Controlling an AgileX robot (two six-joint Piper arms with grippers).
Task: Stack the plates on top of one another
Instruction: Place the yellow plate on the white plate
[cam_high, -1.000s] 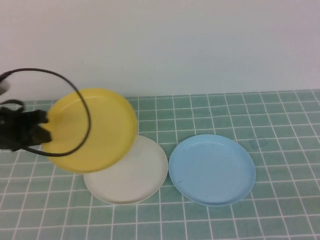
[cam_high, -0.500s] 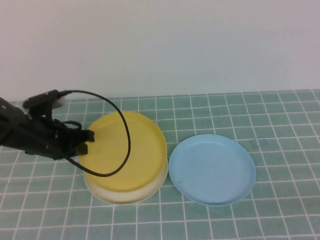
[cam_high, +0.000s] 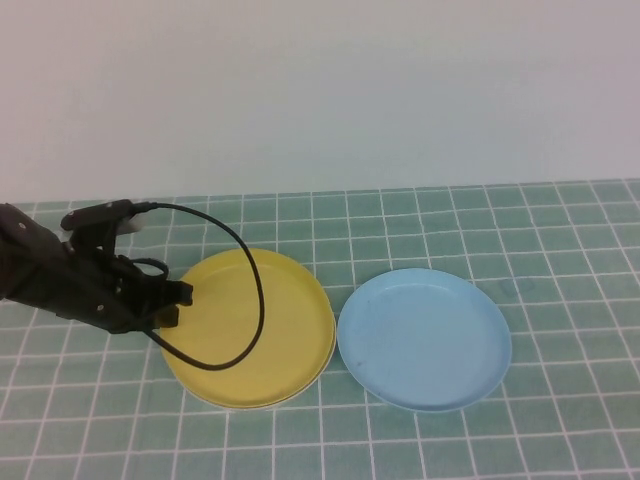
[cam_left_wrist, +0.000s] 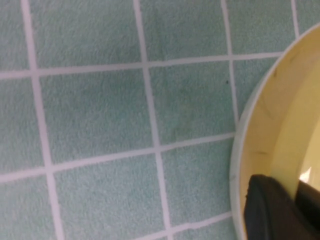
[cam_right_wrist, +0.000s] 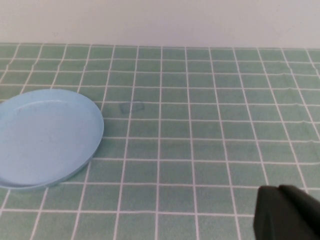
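The yellow plate (cam_high: 265, 330) lies on the white plate, of which only a thin rim (cam_high: 331, 350) shows along the right and near edges. The light blue plate (cam_high: 425, 338) lies flat on the mat just to their right, its edge next to theirs. My left gripper (cam_high: 178, 303) is at the yellow plate's left rim, low, shut on that rim. In the left wrist view the dark fingers (cam_left_wrist: 270, 210) sit over the yellow plate's wall (cam_left_wrist: 280, 125), with the white rim (cam_left_wrist: 236, 165) outside it. My right gripper (cam_right_wrist: 287, 212) is shut and empty, off to the right of the blue plate (cam_right_wrist: 45, 135).
A black cable (cam_high: 257, 290) loops from the left arm over the yellow plate. The green tiled mat (cam_high: 560, 240) covers the table, with a plain white wall (cam_high: 350, 90) behind it.
The left gripper carried the yellow plate to the right and down from the far left. It now lies tilted on the white plate, covering it almost fully.
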